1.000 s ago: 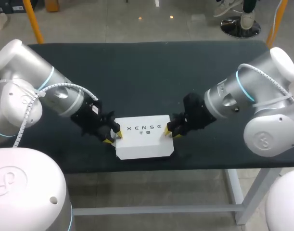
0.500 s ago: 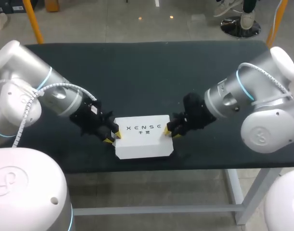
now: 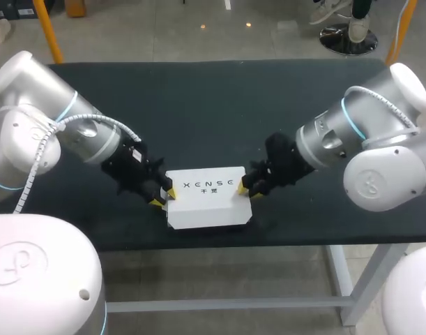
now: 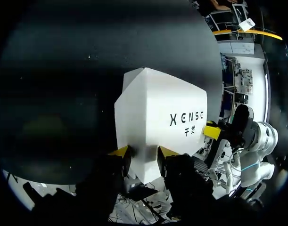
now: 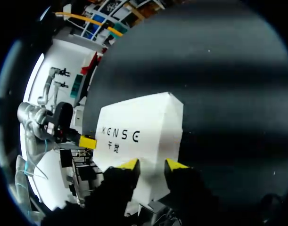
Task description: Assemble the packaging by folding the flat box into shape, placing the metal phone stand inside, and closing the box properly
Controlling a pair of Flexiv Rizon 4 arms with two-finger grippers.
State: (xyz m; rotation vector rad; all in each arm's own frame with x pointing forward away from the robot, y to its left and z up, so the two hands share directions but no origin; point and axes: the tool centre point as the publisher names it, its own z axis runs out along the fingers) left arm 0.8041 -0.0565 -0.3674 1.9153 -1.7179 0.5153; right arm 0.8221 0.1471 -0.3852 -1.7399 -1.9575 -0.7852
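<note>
Left gripper [image 3: 163, 196] is parted at the left end of the box [image 3: 207, 202]. One tip is over the top panel, the other outside the end wall. The edge sits in the gap, and I see no clamp from two sides. Right gripper [image 3: 246, 192] mirrors it at the right end: parted, straddling that edge, holding nothing.

The box looks folded but not yet closed, printed side up. It lies flat on the table [image 3: 213, 105], near the front edge, between the two grippers. The phone stand isn't visible in any view, so I can't confirm it's inside.

Risks from here, my read:
- Uneven push from the two ends could make the box yaw or skate. It's close to the front edge, so it could go off.
- Too much downforce on the top panel could dent or crease the card, since only the tips bear on it.
- If an end flap isn't fully tucked, it could spring back when the tips lift.
- A tip could catch the end wall on retreat and drag the box with it.
- If the stand isn't inside, the box will be closed around nothing.
</note>
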